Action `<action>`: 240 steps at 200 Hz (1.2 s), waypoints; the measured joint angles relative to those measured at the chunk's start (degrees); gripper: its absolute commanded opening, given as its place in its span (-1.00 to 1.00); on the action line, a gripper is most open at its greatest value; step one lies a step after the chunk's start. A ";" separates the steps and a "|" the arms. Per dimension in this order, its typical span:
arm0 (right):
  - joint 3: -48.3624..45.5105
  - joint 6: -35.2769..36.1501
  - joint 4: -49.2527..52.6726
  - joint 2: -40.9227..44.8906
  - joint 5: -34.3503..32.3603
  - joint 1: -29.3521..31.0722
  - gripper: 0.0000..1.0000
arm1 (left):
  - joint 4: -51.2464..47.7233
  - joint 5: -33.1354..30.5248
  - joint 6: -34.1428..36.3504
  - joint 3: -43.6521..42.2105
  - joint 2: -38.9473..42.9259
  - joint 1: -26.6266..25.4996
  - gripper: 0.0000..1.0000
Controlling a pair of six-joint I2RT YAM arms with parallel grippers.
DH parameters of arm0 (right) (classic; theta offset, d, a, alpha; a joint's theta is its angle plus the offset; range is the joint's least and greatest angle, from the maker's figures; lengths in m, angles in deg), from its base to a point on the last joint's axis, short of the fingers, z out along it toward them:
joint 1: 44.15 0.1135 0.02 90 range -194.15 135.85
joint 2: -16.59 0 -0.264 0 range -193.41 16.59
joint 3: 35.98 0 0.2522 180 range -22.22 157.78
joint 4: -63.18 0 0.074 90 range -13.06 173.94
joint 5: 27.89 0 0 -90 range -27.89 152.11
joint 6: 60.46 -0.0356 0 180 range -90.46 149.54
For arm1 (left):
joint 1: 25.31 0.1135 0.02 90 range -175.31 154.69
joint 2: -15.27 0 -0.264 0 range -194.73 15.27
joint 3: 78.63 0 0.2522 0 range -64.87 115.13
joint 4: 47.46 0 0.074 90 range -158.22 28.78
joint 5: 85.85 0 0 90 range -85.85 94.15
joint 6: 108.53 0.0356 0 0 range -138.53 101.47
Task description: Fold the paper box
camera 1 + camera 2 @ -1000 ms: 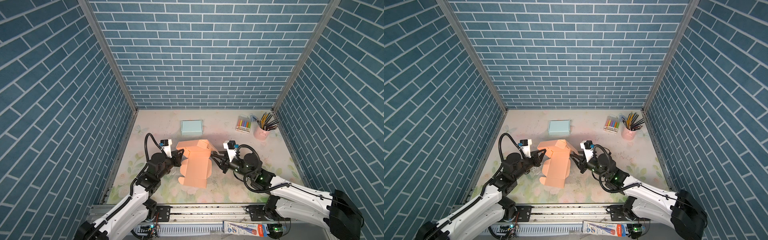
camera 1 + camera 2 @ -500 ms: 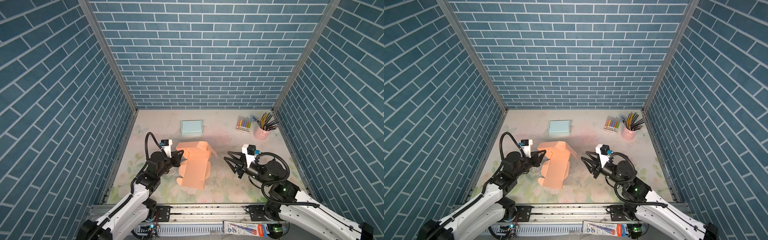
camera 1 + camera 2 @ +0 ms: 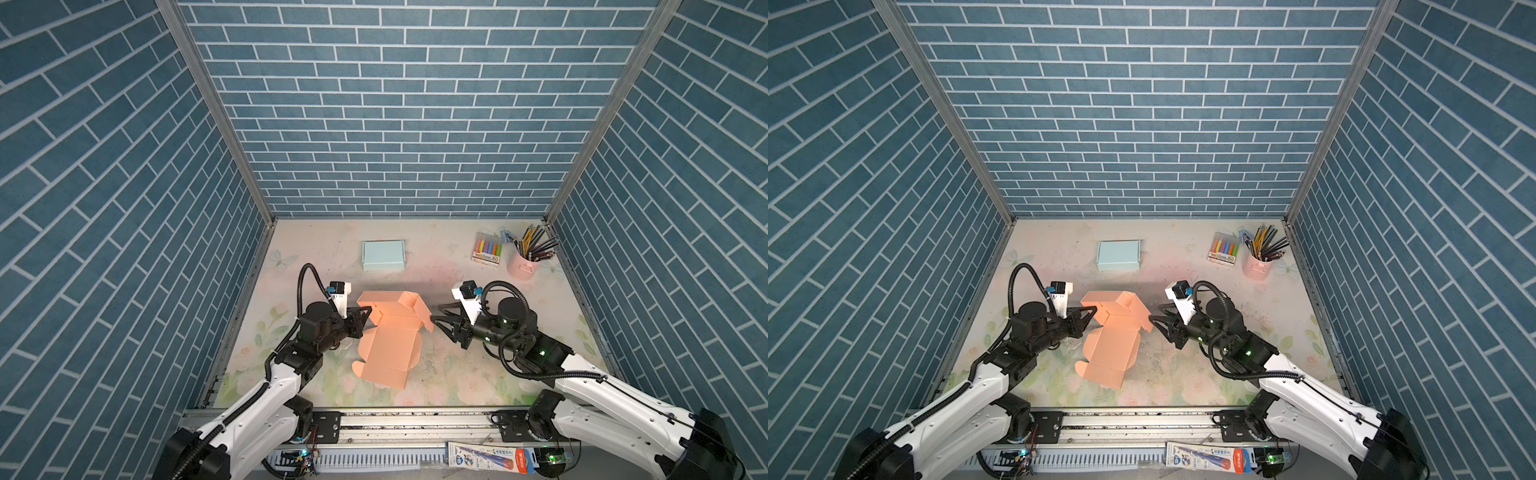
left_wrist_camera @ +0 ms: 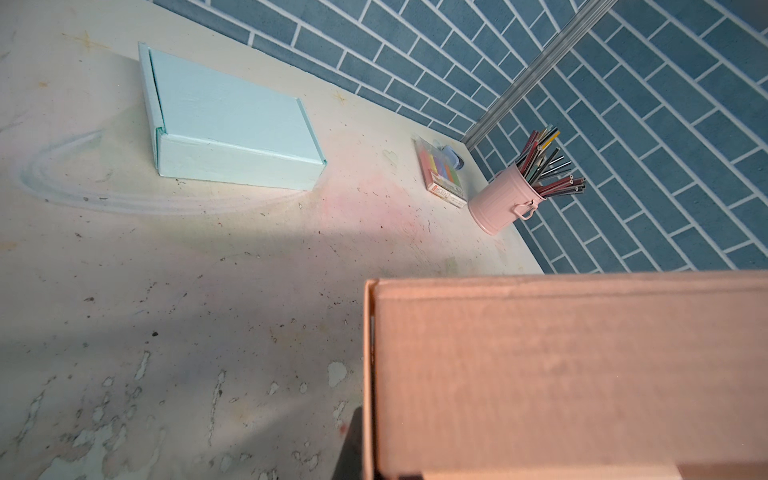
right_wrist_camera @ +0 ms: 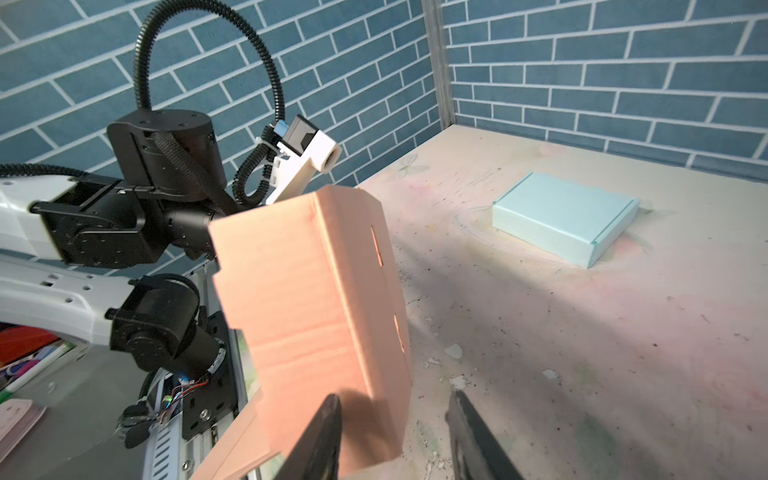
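While both arms lean in over the tabletop (image 3: 457, 374), both top views show the peach paper box (image 3: 388, 338) (image 3: 1113, 345) half-formed near the middle, far walls raised and the long panel lying flat toward the front rail. The left gripper (image 3: 367, 311) meets the upright left wall, its jaws pinched together on the card edge. The right gripper (image 3: 436, 314) sits just beside the raised right flap with its jaws apart (whether a tip touches the flap, I cannot tell). Further back a closed pale blue box (image 3: 383, 255) lies on its own. A pack of coloured sticks (image 3: 487, 251) sits next to a pink cup (image 3: 523, 266) of pencils in the far right corner.

From the left wrist, a peach panel of the paper box (image 4: 561, 374) fills much of the picture, very close to the lens, and the jaws hardly show. Beyond it lie the pale blue box (image 4: 232, 137) and the pink cup (image 4: 503, 203).

From the right wrist, two dark fingers (image 5: 328, 432) stand spread wide, and a lower corner of the paper box (image 5: 307, 291) appears between them. The left arm (image 5: 104, 224) reaches in behind the card.
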 measured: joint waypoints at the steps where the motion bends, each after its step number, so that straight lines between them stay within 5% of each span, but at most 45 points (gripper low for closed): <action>1: 0.02 0.00 -0.04 -0.09 0.13 0.00 -0.13 | -0.02 0.00 0.02 0.00 -0.02 0.00 -0.81; 142: 4.68 2.56 -0.44 -7.02 2.80 1.36 -0.40 | 0.20 1.09 0.20 0.00 -2.67 0.00 -0.80; 192: 8.02 4.26 -0.04 -12.17 -8.59 9.57 -0.55 | 0.72 0.46 -0.02 0.00 -4.04 0.02 -0.81; 240: 9.94 4.11 0.94 -16.76 -21.73 13.29 -0.49 | 0.37 -2.03 -0.04 0.00 -4.02 0.15 -0.81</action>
